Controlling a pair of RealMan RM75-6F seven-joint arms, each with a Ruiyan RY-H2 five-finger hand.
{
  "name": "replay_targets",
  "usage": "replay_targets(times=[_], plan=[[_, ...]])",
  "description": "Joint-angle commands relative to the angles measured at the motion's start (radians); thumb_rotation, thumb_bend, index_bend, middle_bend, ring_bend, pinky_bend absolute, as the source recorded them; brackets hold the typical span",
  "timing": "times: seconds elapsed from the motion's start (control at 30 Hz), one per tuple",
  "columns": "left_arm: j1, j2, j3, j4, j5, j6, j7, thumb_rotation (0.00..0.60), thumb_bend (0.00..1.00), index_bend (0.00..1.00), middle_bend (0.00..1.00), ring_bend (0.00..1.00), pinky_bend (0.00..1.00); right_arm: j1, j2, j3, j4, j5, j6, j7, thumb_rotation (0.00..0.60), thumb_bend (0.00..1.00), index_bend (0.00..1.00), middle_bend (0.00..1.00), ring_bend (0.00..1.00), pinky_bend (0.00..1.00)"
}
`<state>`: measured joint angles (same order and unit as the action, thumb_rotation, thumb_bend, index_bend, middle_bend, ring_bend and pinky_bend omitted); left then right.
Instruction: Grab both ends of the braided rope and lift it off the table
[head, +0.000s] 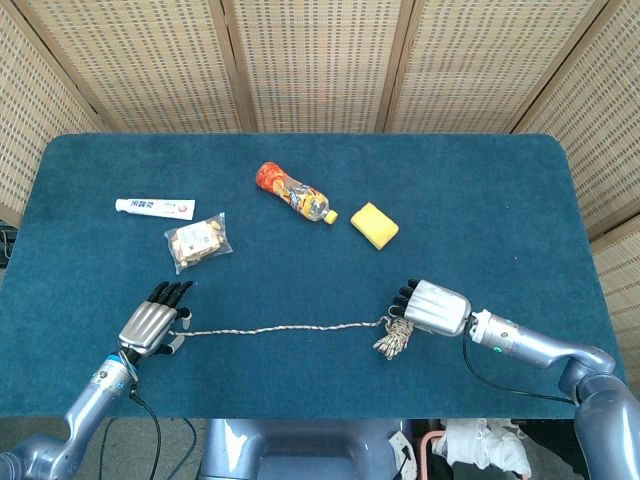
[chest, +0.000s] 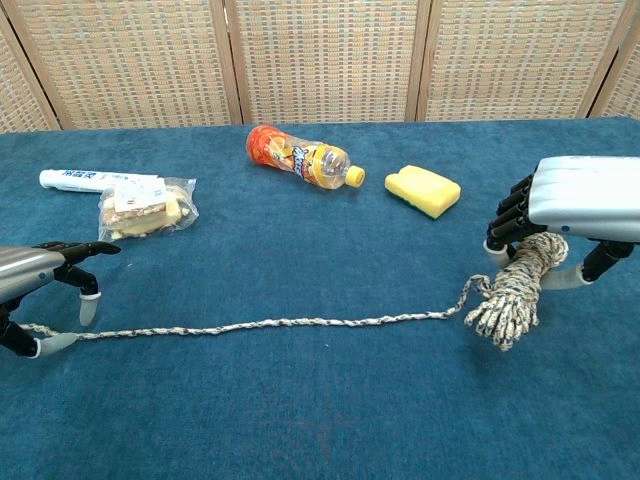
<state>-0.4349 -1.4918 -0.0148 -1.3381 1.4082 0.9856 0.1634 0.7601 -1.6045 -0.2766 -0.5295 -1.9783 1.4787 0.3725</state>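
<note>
The braided rope (head: 280, 328) lies in a thin line across the front of the blue table (head: 480, 200). Its right end is a thick coiled bundle (chest: 512, 290), which my right hand (head: 435, 307) grips from above, the bundle hanging just under the palm (chest: 585, 195). My left hand (head: 150, 322) is low over the rope's left end. In the chest view its fingers (chest: 88, 308) come down on the far side of the rope (chest: 300, 322) and the thumb tip touches the near side, still apart and not closed on it.
Behind the rope lie a toothpaste tube (head: 155, 207), a clear snack bag (head: 198, 241), an orange drink bottle (head: 293, 192) on its side and a yellow sponge (head: 374, 225). The table's front edge runs nearer to me than both hands. Wicker screens stand at the back.
</note>
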Motion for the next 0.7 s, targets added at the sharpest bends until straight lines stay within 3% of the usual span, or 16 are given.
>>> replay_targets(times=[0.03,0.7], plan=[[-0.003,-0.003,0.002,0.002,-0.009,-0.007,0.003,0.600,0.41,0.53,0.00,0.00,0.00,-0.005,-0.001,-0.003,0.001,0.001,-0.003,0.000,0.600,0.60,0.61,0.61,0.49,0.55],[-0.012,-0.014,0.020,0.005,-0.025,-0.014,0.011,0.600,0.41,0.53,0.00,0.00,0.00,-0.012,-0.012,-0.003,0.012,0.004,0.006,0.008,0.600,0.61,0.61,0.61,0.49,0.55]])
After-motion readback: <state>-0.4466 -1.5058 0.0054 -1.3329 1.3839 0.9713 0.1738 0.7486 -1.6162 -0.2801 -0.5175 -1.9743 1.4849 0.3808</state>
